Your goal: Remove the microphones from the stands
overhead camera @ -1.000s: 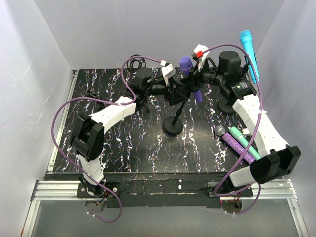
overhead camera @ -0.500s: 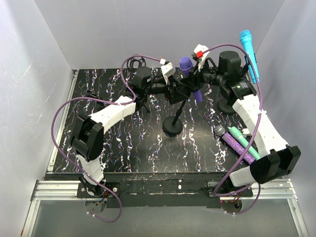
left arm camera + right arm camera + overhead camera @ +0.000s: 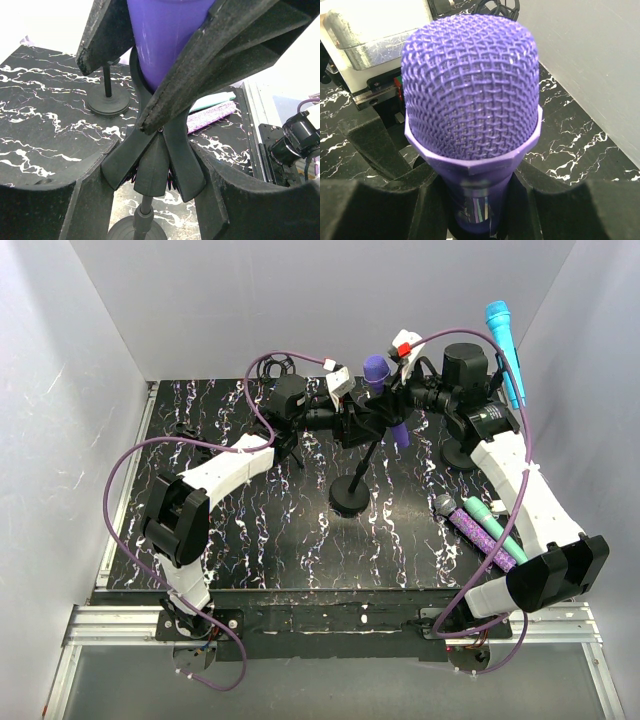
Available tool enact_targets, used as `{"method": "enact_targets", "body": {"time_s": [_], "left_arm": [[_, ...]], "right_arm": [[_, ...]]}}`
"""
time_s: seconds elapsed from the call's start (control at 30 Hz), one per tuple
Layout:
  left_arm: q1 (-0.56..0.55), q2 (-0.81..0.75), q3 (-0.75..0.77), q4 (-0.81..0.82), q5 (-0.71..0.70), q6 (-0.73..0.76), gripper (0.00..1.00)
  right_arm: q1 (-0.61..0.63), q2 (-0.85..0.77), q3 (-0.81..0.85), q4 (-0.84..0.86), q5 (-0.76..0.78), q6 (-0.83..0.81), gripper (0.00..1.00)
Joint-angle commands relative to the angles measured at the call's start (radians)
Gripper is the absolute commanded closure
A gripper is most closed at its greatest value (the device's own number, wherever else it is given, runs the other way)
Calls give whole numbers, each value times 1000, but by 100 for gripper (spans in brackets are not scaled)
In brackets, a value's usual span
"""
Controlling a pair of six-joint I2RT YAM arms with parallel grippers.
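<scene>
A purple microphone point(image 3: 377, 371) sits tilted in the black clip point(image 3: 366, 422) of a mic stand whose round base point(image 3: 350, 500) rests mid-table. My left gripper point(image 3: 347, 424) comes from the left and is shut on the clip point(image 3: 152, 160); the clip's wings touch both pads. My right gripper point(image 3: 396, 406) comes from the right and is shut on the microphone's body just under the mesh head point(image 3: 470, 85). In the left wrist view its fingers point(image 3: 225, 55) clamp the purple body point(image 3: 162, 35) above the clip.
A glittery purple microphone point(image 3: 487, 539) and a teal one point(image 3: 497, 527) lie at the table's right. A cyan microphone point(image 3: 502, 332) stands in a second stand at back right, its base point(image 3: 108, 104) on the table. Cables coil at the back point(image 3: 280, 365). White walls surround the table.
</scene>
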Motion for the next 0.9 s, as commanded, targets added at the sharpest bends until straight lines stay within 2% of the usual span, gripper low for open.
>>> {"method": "enact_targets", "body": {"time_s": [0.0, 0.07, 0.1, 0.17, 0.2, 0.47, 0.67, 0.87], "left_arm": [[0, -65, 31, -3, 29, 36, 95], [-1, -59, 37, -5, 27, 25, 96], [-1, -58, 39, -5, 29, 19, 88], [-1, -68, 36, 12, -2, 5, 58], [-1, -72, 40, 17, -14, -1, 52], [-1, -95, 36, -14, -27, 17, 40], [-1, -97, 39, -22, -30, 28, 41], [-1, -86, 47, -77, -4, 75, 74]], "right_arm": [[4, -5, 71, -7, -29, 50, 99], [6, 5, 80, -12, -31, 49, 99], [4, 5, 80, -12, -31, 46, 99], [6, 6, 75, -12, -31, 44, 99], [4, 6, 71, -10, -29, 43, 99], [4, 0, 55, -7, -26, 43, 99], [4, 3, 54, -9, -25, 41, 99], [3, 5, 55, -3, -26, 42, 99]]}}
